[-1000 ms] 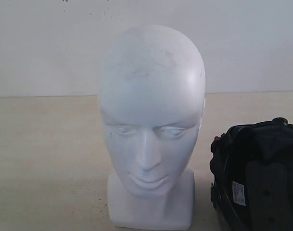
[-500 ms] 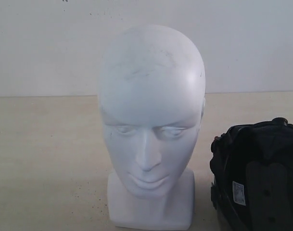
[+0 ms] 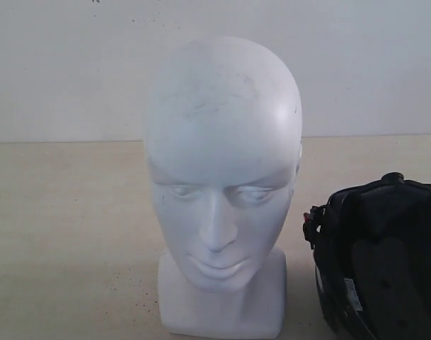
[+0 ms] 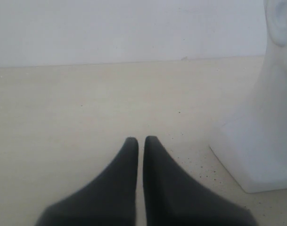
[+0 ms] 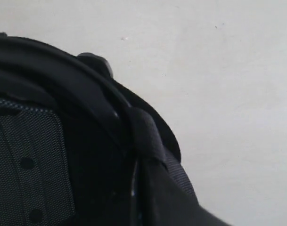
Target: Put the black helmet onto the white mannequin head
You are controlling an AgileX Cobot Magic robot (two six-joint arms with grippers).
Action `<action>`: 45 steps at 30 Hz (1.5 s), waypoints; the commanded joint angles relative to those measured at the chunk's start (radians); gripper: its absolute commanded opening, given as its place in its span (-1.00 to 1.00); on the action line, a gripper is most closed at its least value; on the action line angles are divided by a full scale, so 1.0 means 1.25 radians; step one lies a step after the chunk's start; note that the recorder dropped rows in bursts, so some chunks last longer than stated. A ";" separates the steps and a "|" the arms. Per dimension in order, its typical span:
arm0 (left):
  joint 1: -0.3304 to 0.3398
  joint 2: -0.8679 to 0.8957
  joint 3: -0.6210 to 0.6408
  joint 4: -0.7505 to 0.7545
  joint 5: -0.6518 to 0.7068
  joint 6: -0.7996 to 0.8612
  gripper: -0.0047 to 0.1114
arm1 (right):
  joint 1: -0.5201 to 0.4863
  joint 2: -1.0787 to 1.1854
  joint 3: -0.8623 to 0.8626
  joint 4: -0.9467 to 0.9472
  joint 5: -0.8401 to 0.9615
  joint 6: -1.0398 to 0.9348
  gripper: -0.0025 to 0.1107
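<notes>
The white mannequin head (image 3: 222,184) is being carried upright on its squarish base by the table (image 3: 59,234), at the middle of the exterior view. Its moulded face is being turned toward that camera, and faint grey scuffs are being shown across the bare crown. The black helmet (image 3: 378,262) is being kept to the right of the head, near the base but apart from it, low at the edge of the exterior view and partly cut off by the frame. Whether it is being supported by the table cannot be told. Its opening is being presented toward the camera, so that the black padded lining (image 3: 385,283) and part of a white label (image 3: 352,294) are being exposed. In the right wrist view the rim (image 5: 63,61) of the helmet and its meshed padding (image 5: 30,155) are being shown at very close range. There the right pincer (image 5: 148,188) is being held clamped on the rim, beside a black strap (image 5: 178,176). In the left wrist view the left pincer (image 4: 136,140) is being held over the table with its two dark fingers (image 4: 119,174) brought together, only a thin slit being left between them and nothing being gripped. The base of the head is being shown near this pincer, apart from it. A plain white wall (image 3: 59,71) is being seen behind the table.
</notes>
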 commanded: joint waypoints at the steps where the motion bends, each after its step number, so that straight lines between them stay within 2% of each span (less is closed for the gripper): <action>1: 0.002 -0.002 0.003 0.001 -0.002 0.000 -0.84 | -0.002 0.002 0.003 -0.008 -0.019 0.000 -0.96; 10: 0.002 -0.002 0.003 0.001 -0.002 0.000 -0.84 | -0.002 0.000 0.003 0.008 0.031 -0.003 -0.96; 16: 0.002 -0.002 0.003 0.001 -0.002 0.000 -0.84 | -0.002 -0.013 0.003 0.068 0.034 -0.072 -0.96; 21: 0.002 -0.002 0.003 0.001 -0.002 0.000 -0.84 | 0.015 -0.099 0.003 0.133 0.072 -0.169 -0.96; 28: 0.002 -0.002 0.003 0.001 -0.002 0.000 -0.84 | 0.129 -0.199 0.003 0.209 0.231 -0.372 -0.96; 36: 0.002 -0.002 0.003 0.001 -0.002 0.000 -0.84 | 0.279 -0.194 0.003 0.310 0.288 -0.412 -0.96; 39: 0.002 -0.002 0.003 0.001 -0.002 0.000 -0.84 | 0.356 -0.194 0.003 0.314 0.288 -0.367 -0.96; 45: 0.002 -0.002 0.003 0.001 -0.002 0.000 -0.84 | 0.442 -0.194 0.003 0.301 0.308 -0.327 -0.96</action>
